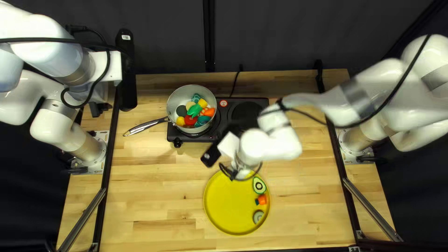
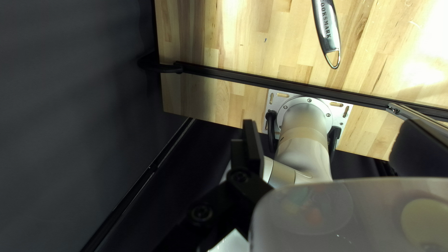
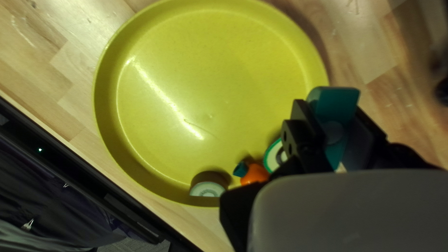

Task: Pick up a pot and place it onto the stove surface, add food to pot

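We're hiding part of the stove (image 1: pixel 226 112) behind our right arm (image 1: pixel 280 144); the left wrist view is cutting off the pot's handle (image 2: pixel 327 28). The steel pot (image 1: pixel 176 99) is sitting on the stove, crowded with toy food (image 1: pixel 193 111). Our right gripper (image 1: pixel 231 147) is pinching a teal piece (image 3: pixel 332 109); our left (image 1: pixel 105 70) is gaping wide, gripping nothing, and the yellow plate (image 1: pixel 224 205) is holding 3 toys.

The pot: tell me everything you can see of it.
The pot is round and open-topped, looks like grey metal, and stands upright on the stove. Its long, shiny metal handle reaches past the stove's edge over the table and ends in an open loop. Colourful toy food hides most of its bottom. No lid covers it.
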### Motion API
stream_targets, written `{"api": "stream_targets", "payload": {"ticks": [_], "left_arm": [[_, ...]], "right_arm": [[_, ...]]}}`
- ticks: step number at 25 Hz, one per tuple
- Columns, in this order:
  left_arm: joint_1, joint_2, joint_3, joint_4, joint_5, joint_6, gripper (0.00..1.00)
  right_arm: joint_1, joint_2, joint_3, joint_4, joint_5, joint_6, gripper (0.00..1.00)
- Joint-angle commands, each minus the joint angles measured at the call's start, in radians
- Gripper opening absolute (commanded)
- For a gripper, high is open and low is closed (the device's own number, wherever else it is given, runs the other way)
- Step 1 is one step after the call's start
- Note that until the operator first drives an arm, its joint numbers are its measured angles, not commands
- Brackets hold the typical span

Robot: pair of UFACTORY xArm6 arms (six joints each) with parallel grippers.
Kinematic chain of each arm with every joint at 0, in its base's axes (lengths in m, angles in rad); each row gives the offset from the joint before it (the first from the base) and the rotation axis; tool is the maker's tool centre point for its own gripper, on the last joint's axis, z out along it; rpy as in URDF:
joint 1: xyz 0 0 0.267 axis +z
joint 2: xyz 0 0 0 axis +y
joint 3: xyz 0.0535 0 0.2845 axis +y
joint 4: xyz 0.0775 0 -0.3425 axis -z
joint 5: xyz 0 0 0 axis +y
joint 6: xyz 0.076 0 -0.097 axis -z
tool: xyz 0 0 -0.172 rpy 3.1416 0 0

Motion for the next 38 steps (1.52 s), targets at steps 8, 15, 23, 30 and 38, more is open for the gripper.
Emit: {"api": "stream_targets", "payload": {"ticks": [8,15,23,30,38], "left_arm": [[0.000,0.000,0.000,0.000,0.000,0.000,1.00],[0.000,0.000,0.000,0.000,0.000,0.000,1.00],[0.000,0.000,0.000,0.000,0.000,0.000,1.00],[0.000,0.000,0.000,0.000,0.000,0.000,1.00],[0.000,0.000,0.000,0.000,0.000,0.000,1.00]], "right_arm": [[-0.246,0.124,-0.157,0.156,0.014,-0.545,0.00],[-0.295,0.184,-0.246,0.213,0.059,-0.676,0.00],[-0.277,0.331,-0.457,0.206,0.143,-0.678,0.00],[-0.274,0.357,-0.491,0.202,0.161,-0.670,0.00],[-0.274,0.357,-0.491,0.202,0.161,-0.670,1.00]]}}
